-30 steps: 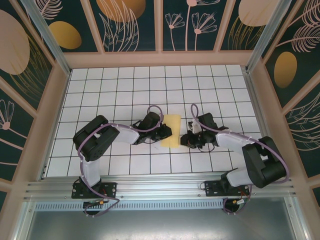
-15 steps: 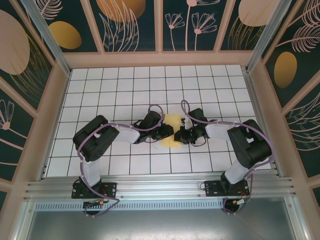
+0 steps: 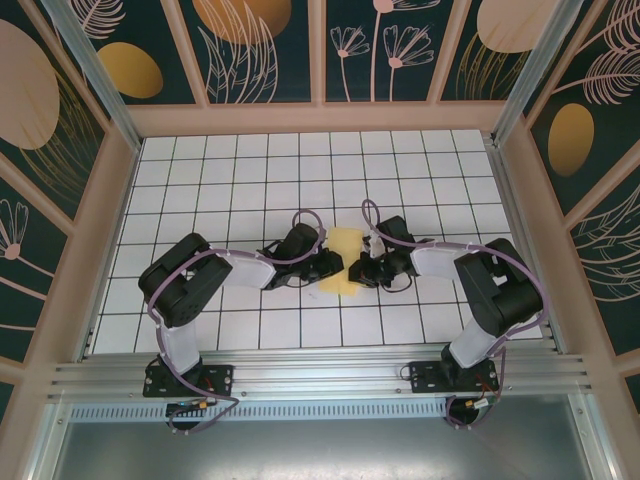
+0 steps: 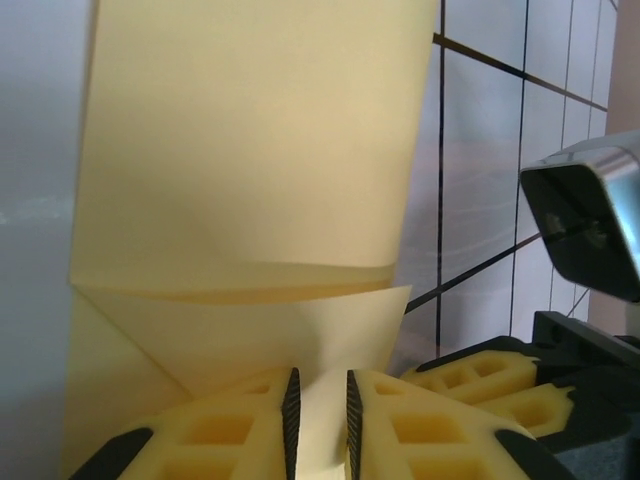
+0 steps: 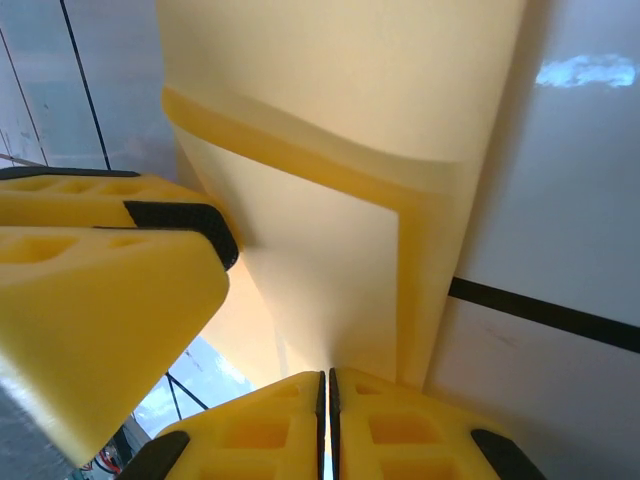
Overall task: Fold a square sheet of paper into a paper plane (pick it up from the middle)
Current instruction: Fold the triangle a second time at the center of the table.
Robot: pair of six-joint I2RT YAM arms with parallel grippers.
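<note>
The square sheet of paper (image 3: 346,258), pale yellow and partly folded into a narrow strip, lies on the grid in the middle of the table. My left gripper (image 3: 333,266) meets its near left edge. In the left wrist view its jaws (image 4: 318,385) stand a little apart, with a raised flap of the paper (image 4: 250,180) between the pads. From the right, my right gripper (image 3: 360,272) reaches the same end. Its jaws (image 5: 326,385) are shut, and a crease of the paper (image 5: 330,270) runs into the pad line. The paper plane is not formed.
The white grid table (image 3: 250,180) has free room around the paper. Wooden walls (image 3: 320,118) close in the back and sides. The two grippers sit very close together: a left finger (image 5: 100,300) is seen in the right wrist view, and the right gripper's body (image 4: 590,225) in the left wrist view.
The right arm has swung left from beside the paper until its gripper reached the paper's near right edge. The left arm's elbow shifted slightly left. The paper stayed in place.
</note>
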